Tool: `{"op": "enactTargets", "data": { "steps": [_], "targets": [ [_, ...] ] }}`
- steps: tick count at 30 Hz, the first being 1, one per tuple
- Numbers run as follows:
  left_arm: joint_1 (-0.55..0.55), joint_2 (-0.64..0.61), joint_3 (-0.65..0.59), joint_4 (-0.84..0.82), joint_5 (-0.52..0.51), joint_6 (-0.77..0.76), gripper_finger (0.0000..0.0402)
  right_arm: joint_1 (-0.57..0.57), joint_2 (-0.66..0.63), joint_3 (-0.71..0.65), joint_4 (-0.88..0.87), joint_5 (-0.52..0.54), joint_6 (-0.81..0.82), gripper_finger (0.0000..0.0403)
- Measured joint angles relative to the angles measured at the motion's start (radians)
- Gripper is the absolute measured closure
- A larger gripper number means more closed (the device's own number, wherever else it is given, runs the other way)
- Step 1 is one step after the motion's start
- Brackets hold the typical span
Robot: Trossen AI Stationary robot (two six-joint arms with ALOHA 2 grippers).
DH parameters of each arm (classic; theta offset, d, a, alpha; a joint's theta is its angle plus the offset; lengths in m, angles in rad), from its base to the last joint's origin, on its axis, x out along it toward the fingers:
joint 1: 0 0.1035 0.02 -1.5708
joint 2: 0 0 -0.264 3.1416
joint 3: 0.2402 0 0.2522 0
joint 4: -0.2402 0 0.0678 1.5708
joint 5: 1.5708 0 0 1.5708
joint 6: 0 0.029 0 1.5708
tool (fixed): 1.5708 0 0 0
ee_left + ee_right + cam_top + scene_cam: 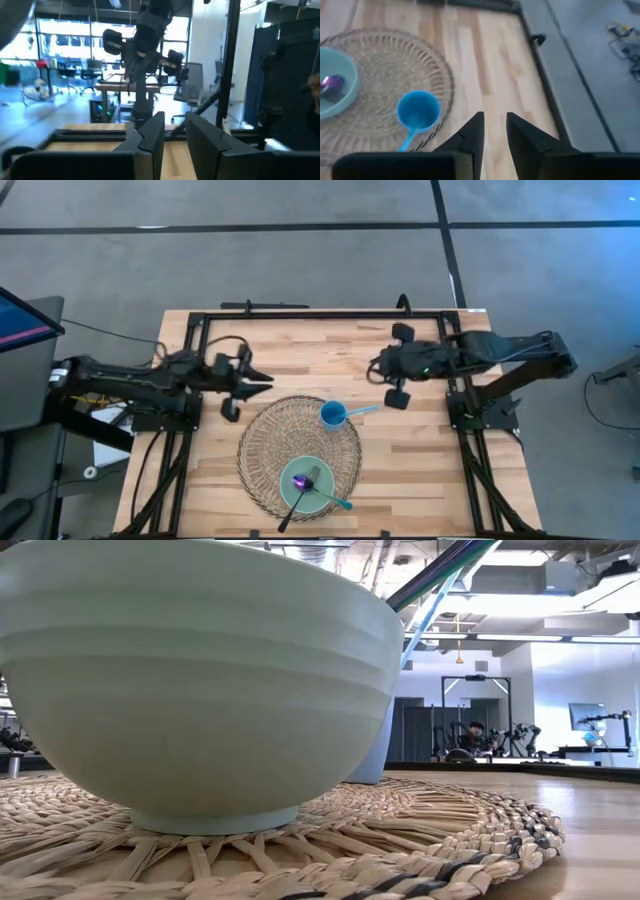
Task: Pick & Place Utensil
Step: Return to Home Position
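Right gripper [373,370]: I read fingers slightly apart, nothing between, hovering over right half of bench [420,460], toward back edge. Left gripper [268,377]: same narrow gap, empty, over left half. Blue cup [333,414] upright on woven mat [270,442], at rim facing bench's back right corner; blue straw [363,410] leans out of it. Light blue bowl [322,472] on mat toward front edge holds teal-handled purple spoon [303,479], black fork [289,515].

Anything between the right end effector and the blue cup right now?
Nothing visible does. The right end effector hangs above bare wood beside the mat. The blue cup stands on the mat's edge nearest it, only its own straw leaning out that way. The left end effector is at the mat's far side.
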Motion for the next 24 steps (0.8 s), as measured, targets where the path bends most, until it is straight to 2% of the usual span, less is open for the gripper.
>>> {"op": "enactTargets", "data": {
  "steps": [3, 5, 8, 10, 17, 21, 24],
  "targets": [
    [0.012, -0.121, 0.0, -0.13, -0.038, 0.061, 0.0323, -0.022, -0.074, -0.05, 0.016, -0.001, -0.042, 0.0328],
    [0.027, -0.2, 0.0, -0.262, -0.121, 0.092, 0.0323, -0.038, -0.139, -0.113, 0.089, -0.004, -0.046, 0.0328],
    [0.054, -0.286, 0.0, -0.438, -0.273, 0.101, 0.0323, -0.06, -0.264, -0.271, 0.231, -0.014, -0.061, 0.0328],
    [0.07, -0.317, -0.017, -0.493, -0.317, 0.084, 0.0323, -0.074, -0.345, -0.393, 0.349, -0.037, -0.072, 0.0328],
    [0.072, -0.382, -0.064, -0.491, -0.143, 0.017, 0.0323, -0.129, -0.637, -0.793, 0.641, -0.053, -0.051, 0.0328],
    [0.073, -0.448, -0.063, -0.493, -0.138, 0.017, 0.0323, -0.153, -0.802, -0.954, 0.739, -0.057, -0.046, 0.0328],
    [0.073, -0.512, -0.063, -0.503, -0.138, 0.017, 0.0323, -0.16, -0.915, -1.024, 0.759, -0.056, -0.061, 0.0328]
  ]
}}
